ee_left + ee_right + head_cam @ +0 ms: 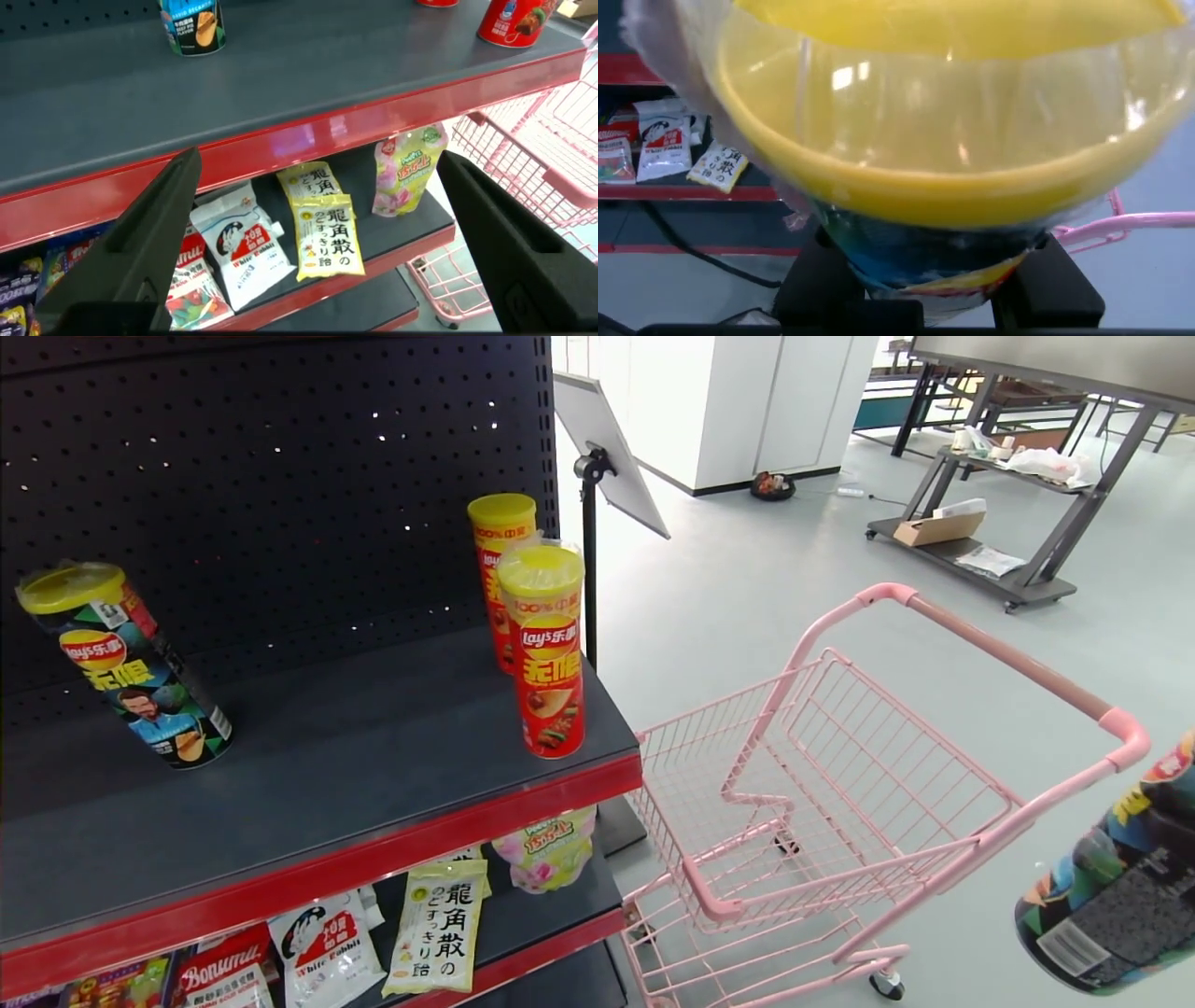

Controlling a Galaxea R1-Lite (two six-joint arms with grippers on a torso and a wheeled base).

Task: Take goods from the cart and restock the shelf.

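Down in the lower right corner of the head view, a dark patterned cardboard chip can with a yellow plastic lid (1111,887) hangs tilted in the air. It is just below the right end of the handle of the pink wire shopping cart (840,784). Seen from the right wrist, the right claw (934,294) pinches this can (952,140) by its body, with a black finger (817,285) on either side and the lid toward the camera.

The cart stands on the grey floor at centre right. Its basket is close to the end of the dark grey metal shelf with a red front edge (355,775), which takes up the left half of the frame. On that shelf, a second dark patterned can (121,663) stands at the far left, near the black pegboard back (280,476). Two red chip cans with yellow lids (541,649) stand one behind the other at the shelf's right end, near the front edge.

The left claw (327,252) is spread wide with nothing between its fingers (168,233). It is held in front of the lower shelf (425,219), where flat snack bags (327,233) lie in a row.
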